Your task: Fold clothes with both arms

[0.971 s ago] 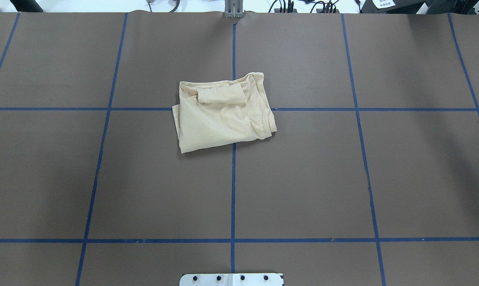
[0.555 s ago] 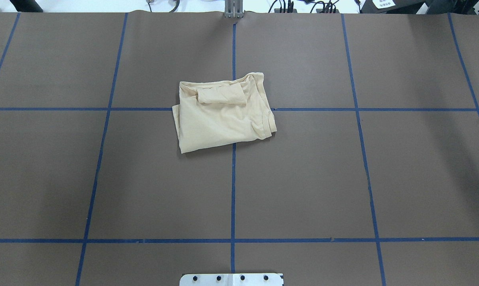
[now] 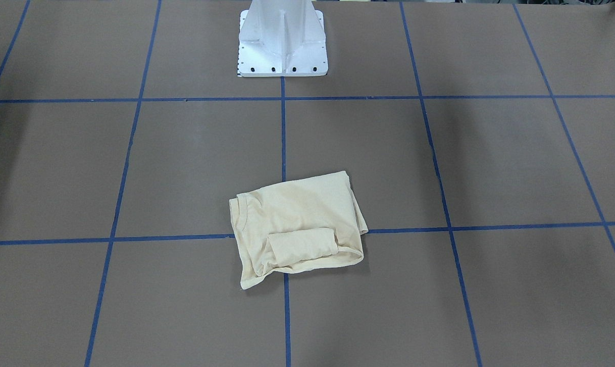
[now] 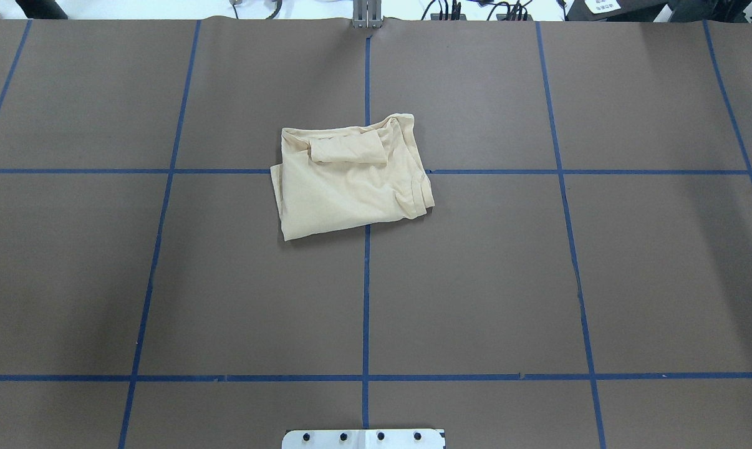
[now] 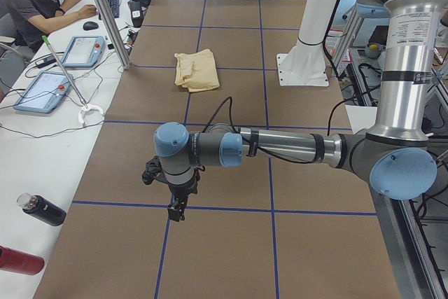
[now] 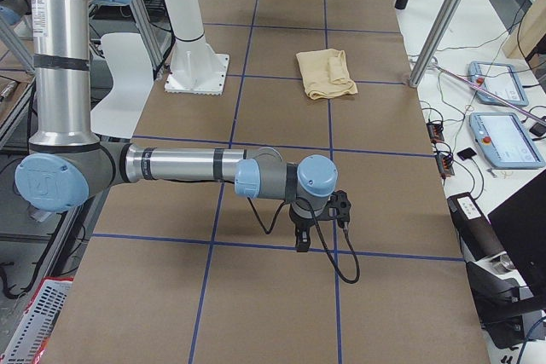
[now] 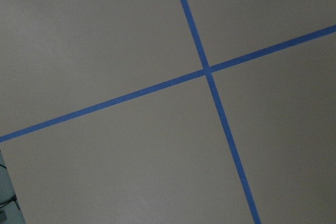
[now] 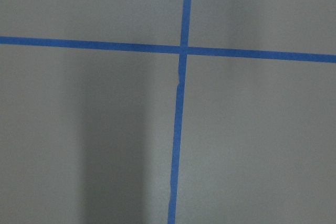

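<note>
Overhead exterior gives us the T-shirt [image 4: 351, 193] as a compact folded bundle, one sleeve [image 4: 349, 151] laid across its top, midway along the tabletop [image 4: 476, 280] and toward its far edge. Our left gripper [image 5: 175, 209] and right gripper [image 6: 303, 240] hang over opposite ends, well apart from it. We judge the folding finished and both clear but still moving. Whether either claw is spread, we cannot tell.

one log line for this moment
shirt: folded, lying on table | left gripper: above table, apart from shirt, open/shut unclear | right gripper: likewise
</note>
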Available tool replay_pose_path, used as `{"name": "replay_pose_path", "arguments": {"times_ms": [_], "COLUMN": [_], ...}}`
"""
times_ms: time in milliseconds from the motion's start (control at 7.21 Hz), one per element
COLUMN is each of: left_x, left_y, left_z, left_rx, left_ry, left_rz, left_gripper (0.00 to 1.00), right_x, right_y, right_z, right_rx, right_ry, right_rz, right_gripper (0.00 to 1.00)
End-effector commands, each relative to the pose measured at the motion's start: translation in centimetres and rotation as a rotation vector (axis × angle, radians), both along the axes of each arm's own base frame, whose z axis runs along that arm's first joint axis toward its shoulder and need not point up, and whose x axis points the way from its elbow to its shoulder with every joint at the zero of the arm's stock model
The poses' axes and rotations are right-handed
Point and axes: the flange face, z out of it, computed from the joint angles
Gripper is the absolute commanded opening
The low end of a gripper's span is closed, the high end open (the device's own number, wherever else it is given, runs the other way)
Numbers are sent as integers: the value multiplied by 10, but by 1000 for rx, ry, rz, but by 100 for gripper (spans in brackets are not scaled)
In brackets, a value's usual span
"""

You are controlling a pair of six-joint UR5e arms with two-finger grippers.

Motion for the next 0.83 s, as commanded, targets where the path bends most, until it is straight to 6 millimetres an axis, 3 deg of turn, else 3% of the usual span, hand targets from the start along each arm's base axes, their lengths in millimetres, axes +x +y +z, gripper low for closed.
{"name": "replay_pose_path", "arguments": {"times_ms": [0, 278, 694], "left_x": [9, 14, 15], "left_y": [15, 11, 20], "left_z": [13, 1, 9], "left_rx": [-22, -21, -13], "left_ry": [107, 101, 97], "left_rz": [-9, -49, -47], "left_gripper": [100, 100, 100], "right_x": [2, 1, 4], "right_y": [4, 3, -9], "right_z": [7, 32, 17], "right_rx": [-4, -49, -16], "right_ry": [32, 55, 97], "right_rz": [0, -8, -7], "right_gripper": [100, 100, 100]}}
